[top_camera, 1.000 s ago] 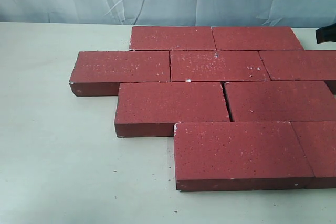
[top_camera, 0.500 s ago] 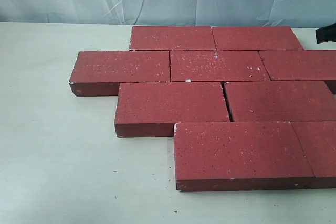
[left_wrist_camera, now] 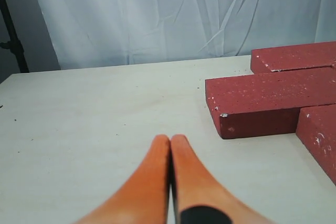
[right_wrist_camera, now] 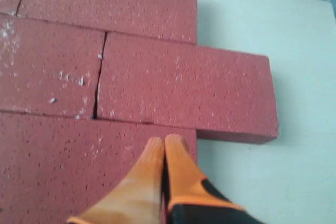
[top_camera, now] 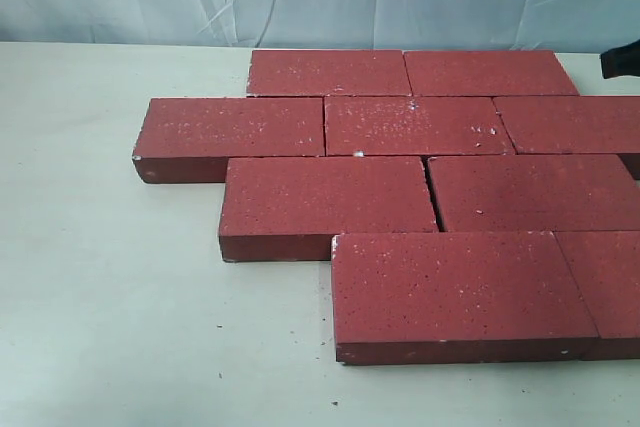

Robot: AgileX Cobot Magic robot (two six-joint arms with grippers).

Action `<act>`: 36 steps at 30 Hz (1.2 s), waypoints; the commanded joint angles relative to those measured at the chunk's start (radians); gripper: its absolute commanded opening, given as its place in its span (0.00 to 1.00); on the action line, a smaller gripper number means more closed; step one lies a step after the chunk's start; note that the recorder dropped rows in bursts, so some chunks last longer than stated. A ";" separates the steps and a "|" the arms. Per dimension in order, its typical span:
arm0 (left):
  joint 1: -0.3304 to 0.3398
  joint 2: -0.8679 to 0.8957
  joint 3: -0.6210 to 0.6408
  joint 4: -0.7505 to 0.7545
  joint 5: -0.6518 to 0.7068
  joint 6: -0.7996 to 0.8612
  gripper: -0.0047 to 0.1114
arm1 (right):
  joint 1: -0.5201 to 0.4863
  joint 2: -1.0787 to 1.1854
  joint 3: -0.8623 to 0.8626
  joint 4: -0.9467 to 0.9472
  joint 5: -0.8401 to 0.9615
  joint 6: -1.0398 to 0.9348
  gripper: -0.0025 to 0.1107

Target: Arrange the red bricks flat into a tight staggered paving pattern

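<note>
Pale tabletop (top_camera: 100, 297), centre-right of frame: red bricks (top_camera: 330, 197) lie flat in four staggered rows, pattern seemingly finished; left gripper (left_wrist_camera: 169, 141) and right gripper (right_wrist_camera: 164, 142) pinched closed, empty; next, perhaps nudging one narrow seam tight

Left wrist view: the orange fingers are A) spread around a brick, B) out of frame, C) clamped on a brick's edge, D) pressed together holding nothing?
D: the left fingers meet tip to tip over the table, and the nearest red brick lies apart from them.
</note>
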 commanded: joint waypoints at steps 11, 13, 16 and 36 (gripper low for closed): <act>-0.002 -0.005 0.004 -0.011 -0.005 0.005 0.04 | -0.005 -0.269 0.247 0.135 -0.398 -0.009 0.01; -0.002 -0.005 0.004 -0.011 -0.005 0.005 0.04 | -0.005 -0.316 0.276 0.118 -0.414 -0.010 0.01; -0.002 -0.005 0.004 -0.011 -0.005 0.005 0.04 | -0.005 -0.390 0.334 0.098 -0.458 -0.012 0.01; -0.002 -0.005 0.004 -0.011 -0.005 0.008 0.04 | -0.005 -0.892 0.691 0.118 -0.508 0.001 0.01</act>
